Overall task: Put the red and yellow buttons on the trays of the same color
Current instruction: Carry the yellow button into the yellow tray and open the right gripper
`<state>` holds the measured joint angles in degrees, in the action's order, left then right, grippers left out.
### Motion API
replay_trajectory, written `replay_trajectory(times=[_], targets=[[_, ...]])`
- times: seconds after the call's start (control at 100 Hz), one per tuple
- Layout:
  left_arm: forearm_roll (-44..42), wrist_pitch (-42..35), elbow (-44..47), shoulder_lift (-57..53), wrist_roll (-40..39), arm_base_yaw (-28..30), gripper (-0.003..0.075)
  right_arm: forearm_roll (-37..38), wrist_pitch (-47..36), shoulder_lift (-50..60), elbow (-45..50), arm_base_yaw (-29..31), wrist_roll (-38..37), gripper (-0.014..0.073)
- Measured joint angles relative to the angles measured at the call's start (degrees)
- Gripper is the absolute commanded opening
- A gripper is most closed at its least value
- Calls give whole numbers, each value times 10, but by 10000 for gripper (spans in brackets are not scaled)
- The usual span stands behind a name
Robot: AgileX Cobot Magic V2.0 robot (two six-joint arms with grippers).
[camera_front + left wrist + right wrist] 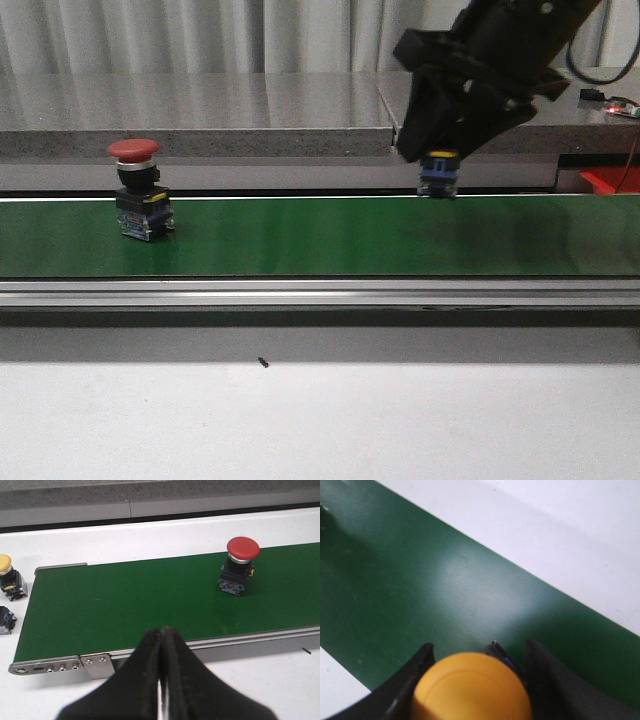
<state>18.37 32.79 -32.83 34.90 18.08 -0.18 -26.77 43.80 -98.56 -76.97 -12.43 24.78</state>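
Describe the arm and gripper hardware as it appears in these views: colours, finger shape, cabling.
Right gripper is matte black and blocky, with a black cable looping off the arm at the top right. Its fingers are black with rounded edges. Left gripper has black fingers tapering to a wedge tip. No markings visible.

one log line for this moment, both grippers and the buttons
right gripper: shut on yellow button, above green belt | left gripper: shut, empty | red button: upright on belt
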Motion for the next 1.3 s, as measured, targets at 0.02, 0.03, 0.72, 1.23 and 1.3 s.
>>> replay_trajectory(times=[0.02,0.03,0.72,1.23,1.3], targets=[[0,0,0,0,0,0,-20,8,6,6,0,7,-4,190],[0,0,0,0,0,0,-20,10,7,7,0,10,-8,190],[0,0,0,0,0,0,-20,63,61,69,0,438,-69,190],[0,0,0,0,0,0,-20,-2,-4,43,113,560,-44,191],[0,0,0,0,0,0,-20,-17,-14,28,124,560,-30,191]])
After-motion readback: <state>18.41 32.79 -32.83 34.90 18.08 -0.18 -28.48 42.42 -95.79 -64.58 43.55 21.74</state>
